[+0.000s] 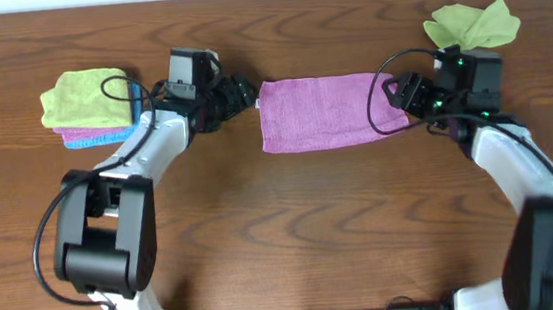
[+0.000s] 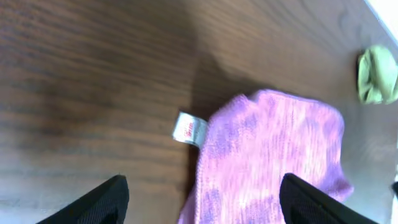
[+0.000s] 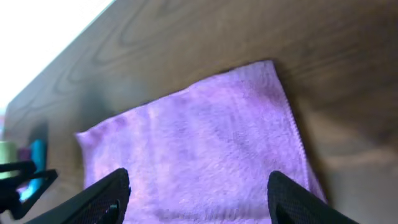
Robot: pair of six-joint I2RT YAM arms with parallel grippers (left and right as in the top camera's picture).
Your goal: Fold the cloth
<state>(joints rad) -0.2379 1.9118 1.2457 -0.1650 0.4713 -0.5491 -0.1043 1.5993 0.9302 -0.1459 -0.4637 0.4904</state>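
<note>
Left arm [image 1: 145, 146] stretches across the brown wooden table [image 1: 293, 234] from beside a stack of folded cloths [image 1: 87, 109]. Its jaws are spread wide at the left end of the mauve microfibre cloth [image 1: 318, 112], pinching nothing. The cloth lies mid-table as a flat folded strip. Right arm [image 1: 502, 150] reaches in at the right end, jaws wide too, nothing in them. The left wrist cam catches the small white tag [image 2: 189, 128] at the cloth's corner, overhead does too.
</note>
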